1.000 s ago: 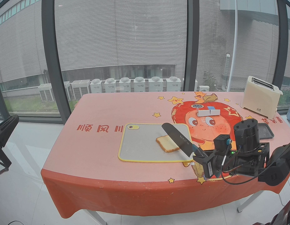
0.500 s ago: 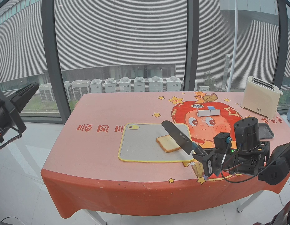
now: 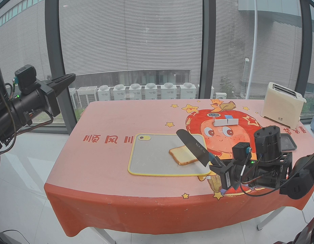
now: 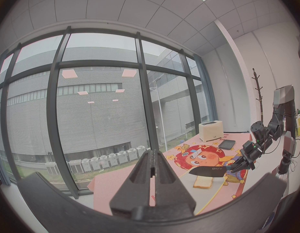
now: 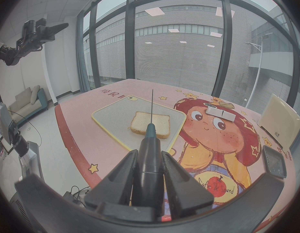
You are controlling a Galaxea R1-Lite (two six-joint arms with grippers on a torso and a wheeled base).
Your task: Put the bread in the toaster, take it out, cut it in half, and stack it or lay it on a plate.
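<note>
A slice of bread lies flat on the right part of the grey cutting board. My right gripper is shut on the handle of a black knife, whose blade hangs tilted above the bread's right side. In the right wrist view the knife stands edge-on over the bread. My left gripper is raised beyond the table's left side, its fingers shut on nothing. The cream toaster stands at the back right, a dark plate in front of it.
A small white and blue holder lies on the pink tablecloth behind my right arm. Glass windows run behind the table. The left half of the table has free room, and its front edge lies just before the board.
My left arm has risen and swung in from the low far left, its gripper now pointing towards the table. The right gripper and knife have barely shifted; the bread has not moved.
</note>
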